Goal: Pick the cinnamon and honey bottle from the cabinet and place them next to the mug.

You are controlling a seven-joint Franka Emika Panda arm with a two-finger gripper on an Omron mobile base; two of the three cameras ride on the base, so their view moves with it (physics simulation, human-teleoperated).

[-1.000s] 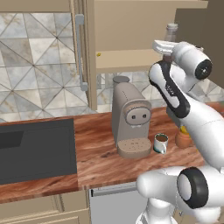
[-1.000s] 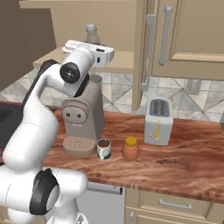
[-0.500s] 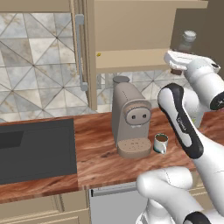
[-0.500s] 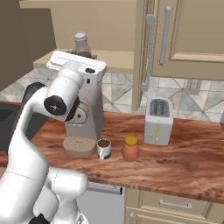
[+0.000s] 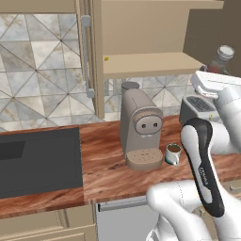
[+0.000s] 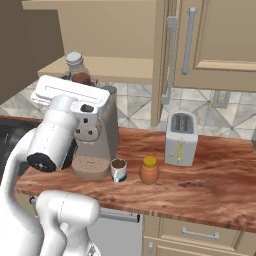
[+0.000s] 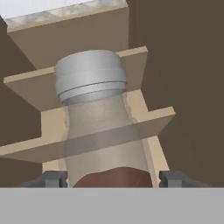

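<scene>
The cinnamon [image 5: 222, 57] [image 6: 76, 67] [image 7: 94, 113], a clear shaker with brown contents and a grey cap, sticks up out of my white hand. My gripper [image 5: 217, 71] [image 6: 78, 81] [image 7: 113, 178] is shut on its body, out in front of the open cabinet [image 5: 150, 63] [image 6: 117, 67] and off its shelf. The honey bottle [image 6: 148, 170], an orange jar with a yellow lid, stands on the counter just right of the mug. The white mug [image 5: 172, 154] [image 6: 118, 170] of brown liquid sits beside the coffee machine's base.
A beige coffee machine [image 5: 140, 129] [image 6: 97, 145] stands below the shelf. A white toaster [image 6: 179, 137] [image 5: 200, 106] is against the tiled wall. A black sink [image 5: 37, 160] lies at the left. The open cabinet door carries a long grey handle [image 5: 85, 56] [image 6: 171, 60].
My hand has swung away from the cabinet shelf with the cinnamon in it, rightward and a little lower in the left base view. The mug and honey bottle stayed put.
</scene>
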